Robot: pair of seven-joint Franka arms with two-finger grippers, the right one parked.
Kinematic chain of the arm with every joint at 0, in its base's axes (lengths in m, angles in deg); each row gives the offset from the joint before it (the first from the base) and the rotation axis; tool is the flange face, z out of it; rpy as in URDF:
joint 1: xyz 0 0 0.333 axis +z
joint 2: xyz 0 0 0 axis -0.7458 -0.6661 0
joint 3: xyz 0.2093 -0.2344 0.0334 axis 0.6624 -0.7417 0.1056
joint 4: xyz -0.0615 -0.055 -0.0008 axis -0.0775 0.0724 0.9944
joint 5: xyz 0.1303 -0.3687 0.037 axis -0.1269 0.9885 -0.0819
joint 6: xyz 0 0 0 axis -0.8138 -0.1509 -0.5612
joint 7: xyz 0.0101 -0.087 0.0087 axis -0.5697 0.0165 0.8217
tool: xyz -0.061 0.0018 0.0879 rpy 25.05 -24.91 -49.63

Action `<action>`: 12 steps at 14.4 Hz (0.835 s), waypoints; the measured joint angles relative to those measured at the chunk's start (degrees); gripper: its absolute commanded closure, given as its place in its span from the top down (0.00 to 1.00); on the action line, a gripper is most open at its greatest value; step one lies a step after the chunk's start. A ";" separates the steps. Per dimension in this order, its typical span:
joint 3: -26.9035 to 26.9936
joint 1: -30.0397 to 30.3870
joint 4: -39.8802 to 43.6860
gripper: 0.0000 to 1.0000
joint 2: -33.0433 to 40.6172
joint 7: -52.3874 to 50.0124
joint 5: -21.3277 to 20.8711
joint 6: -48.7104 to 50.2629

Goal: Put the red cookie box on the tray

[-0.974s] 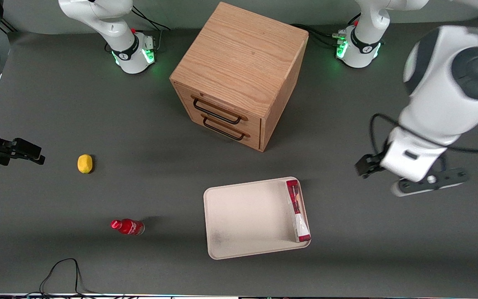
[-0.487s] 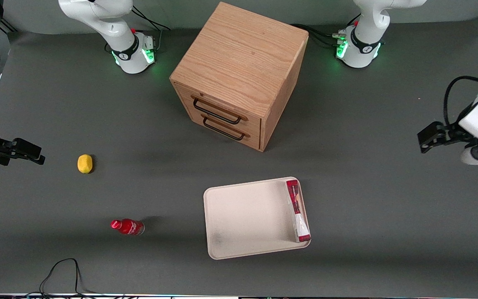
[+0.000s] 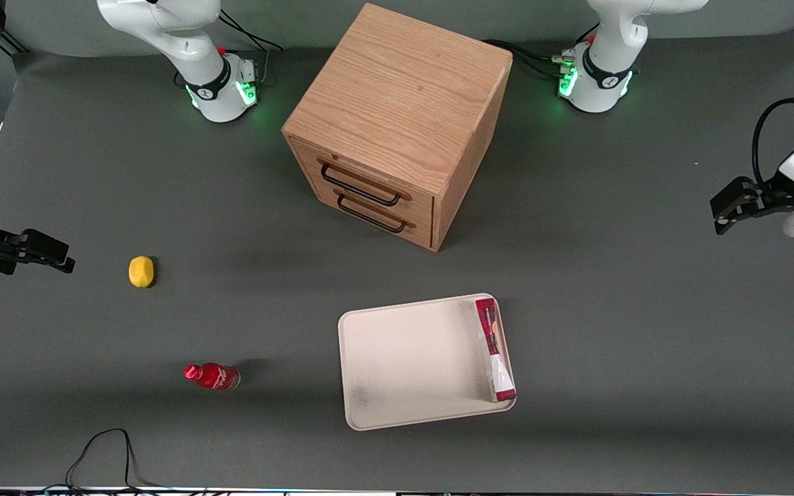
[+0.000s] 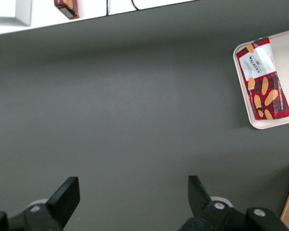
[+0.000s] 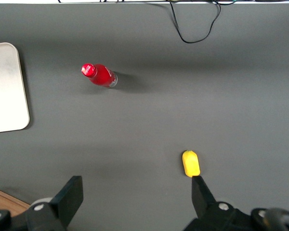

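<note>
- The box (image 3: 495,349) lies in the tray (image 3: 404,358), against the rim on the working arm's side, with one end reaching the corner nearest the front camera.
- In the wrist view the box (image 4: 263,79) fills one end of the tray (image 4: 253,120), its tartan and cookie face up.
- The gripper (image 3: 728,207) hangs well apart from the tray, toward the working arm's end of the table. From the tray, in the front view, it sits at about two o'clock.
- The fingers (image 4: 65,197) are spread wide with only bare mat between them: released, holding nothing.
- Judged from this, the placing looks done and little is left to go wrong.
- One risk is the box's edge position: if it leans on the raised rim, a jolt to the tray could tip it out.
- The drawer unit (image 3: 397,124) at twelve o'clock of the tray, the lemon (image 3: 140,271) and the bottle (image 3: 211,376), at about nine o'clock, are well clear of the arm.
</note>
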 measured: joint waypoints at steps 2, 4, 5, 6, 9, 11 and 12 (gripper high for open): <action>0.02 0.00 -0.55 1.00 0.85 -3.02 0.35 -0.03; 0.20 0.17 -0.49 1.00 1.23 -3.25 1.67 0.21; 0.40 0.50 -0.37 1.00 1.35 -2.48 2.59 0.77; 0.56 0.95 -0.30 1.00 1.50 -1.70 3.68 1.66; 0.61 1.98 -0.25 1.00 1.96 -1.06 5.02 4.22; 0.53 1.99 -0.20 1.00 2.07 -1.06 5.04 7.03; 0.48 1.99 -0.20 1.00 2.07 -1.13 5.04 7.68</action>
